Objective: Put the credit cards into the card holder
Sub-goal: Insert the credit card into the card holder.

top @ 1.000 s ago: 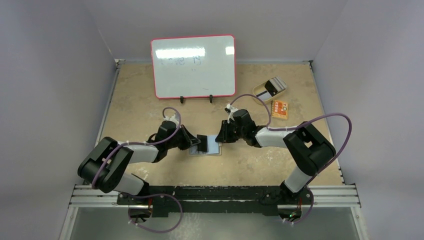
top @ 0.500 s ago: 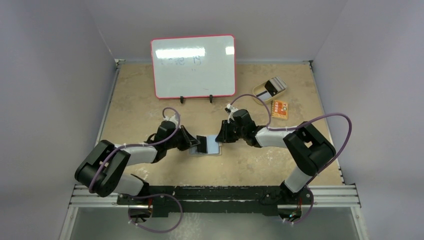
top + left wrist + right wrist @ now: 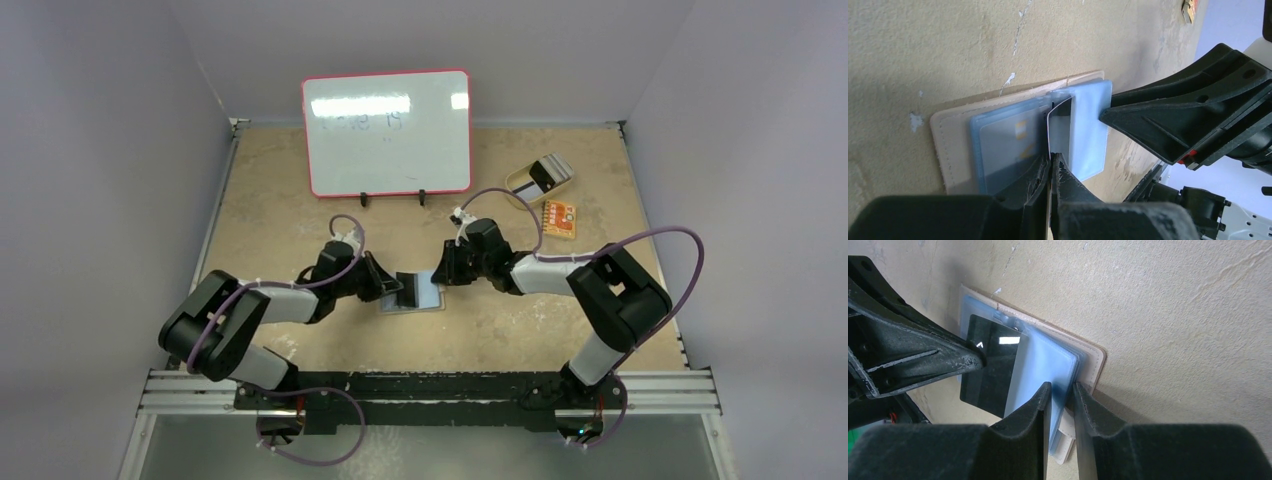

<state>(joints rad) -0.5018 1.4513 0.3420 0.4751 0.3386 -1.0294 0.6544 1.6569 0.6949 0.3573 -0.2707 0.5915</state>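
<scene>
- Top external view: the tan leather-like folding card holder (image 3: 428,297) lies open on the beige tabletop (image 3: 280,210) at frame centre, between both arms. The left claw (image 3: 397,288) reaches it from the left and the right claw (image 3: 439,277) from the right. More striped cards sit in a tan oval dish (image 3: 516,186) at upper right, well apart.
- Left wrist view: the left claw is clenched on a dark glossy plastic card (image 3: 1060,131), seen nearly edge-on. Its free end points up-frame into the gap between the page holding a light blue card (image 3: 1003,145) and a raised clear plastic sleeve (image 3: 1090,130).
- Right wrist view: the right claw pinches that sleeve's near edge, holding it lifted. The dark card lies left of it, reaching from the left claw toward the right one. Whether its edge is inside a pocket I cannot tell. The coming push probably runs along that line.
</scene>
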